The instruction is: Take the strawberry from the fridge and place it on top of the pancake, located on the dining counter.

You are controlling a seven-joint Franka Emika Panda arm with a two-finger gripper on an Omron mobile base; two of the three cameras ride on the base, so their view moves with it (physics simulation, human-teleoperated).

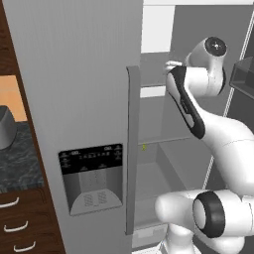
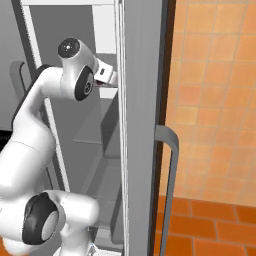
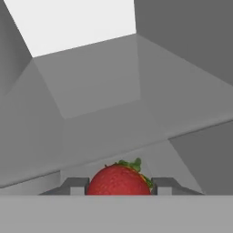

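The tall grey fridge point(image 1: 74, 89) stands with its right door swung open, and my arm reaches into an upper shelf. In the hand view a small red strawberry point(image 3: 119, 179) with green leaves sits right between my fingertips point(image 3: 76, 185), which press against both of its sides. My gripper point(image 3: 119, 187) is shut on the strawberry, just above the grey shelf floor. From the right base view my hand point(image 2: 102, 75) is at the edge of the open door point(image 2: 142, 100), its fingertips hidden behind it. The pancake and the dining counter are out of view.
The closed left door carries a black dispenser panel point(image 1: 92, 176) and a long handle point(image 1: 132, 149). Grey shelves point(image 1: 154, 92) and a door bin point(image 1: 245, 74) surround my arm. A dark speckled worktop point(image 1: 17, 158) lies left; an orange tiled wall point(image 2: 215, 100) lies right.
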